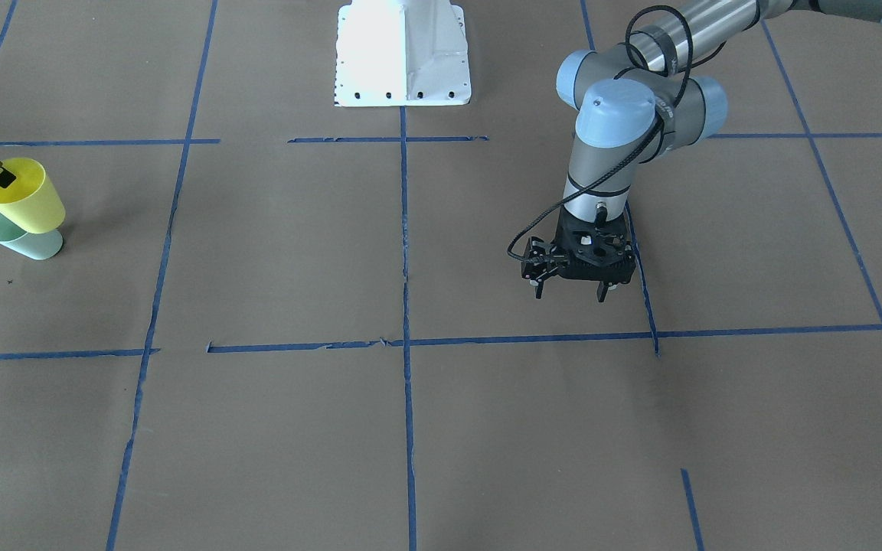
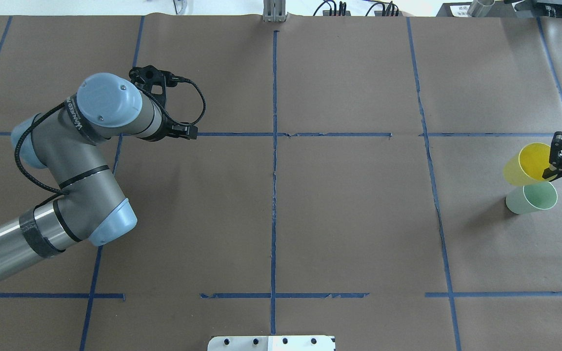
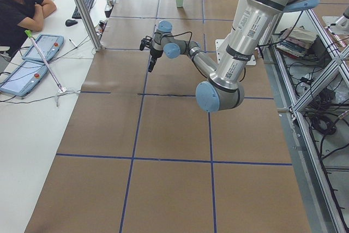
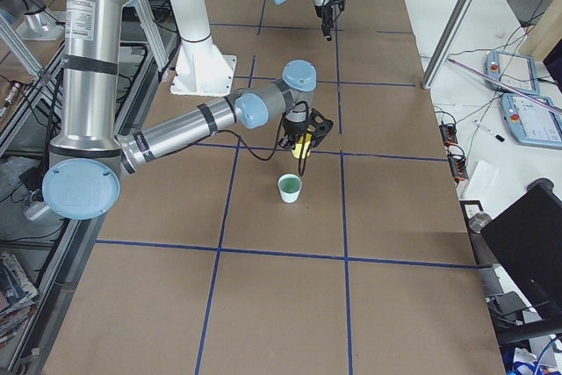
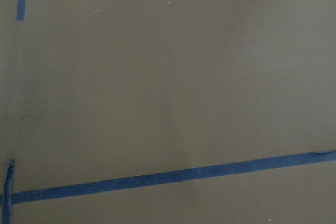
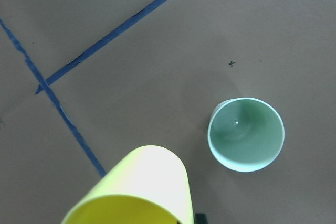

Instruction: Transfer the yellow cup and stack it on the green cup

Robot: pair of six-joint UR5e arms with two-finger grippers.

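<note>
Aloft at the far right end of the desk (image 1: 295,252), my right claw (image 2: 553,166) pinches the yellow cup (image 2: 525,165) by its rim, one finger inside the mouth and the other outside the wall. The cup hangs tilted and clear of the brown paper. Its mouth leans toward my wrist and its narrow base points away.

Just beside it, the green cup (image 2: 532,197) stands upright on the desk with its mouth up. The right wrist view shows a strip of bare paper between the two cups, so they are near but apart, and the yellow one is not over the green one's opening. A small pen cross (image 6: 231,63) marks the paper close to the green cup.

My left claw (image 1: 571,293) hangs well apart from both cups, on the other half of the desk. It points down at a slight tilt with its fingers spread wide and nothing between them. It hovers beside a blue tape line (image 1: 644,298), and the left wrist view takes in only brown paper and tape.

Blue tape divides the desk into large squares. My white base plate (image 1: 403,53) sits at the middle of the near edge, between my two arms. Beyond the far edge, toward the right end of the desk, a person in a dark shirt (image 3: 22,4) sits at a side table with tablets.
</note>
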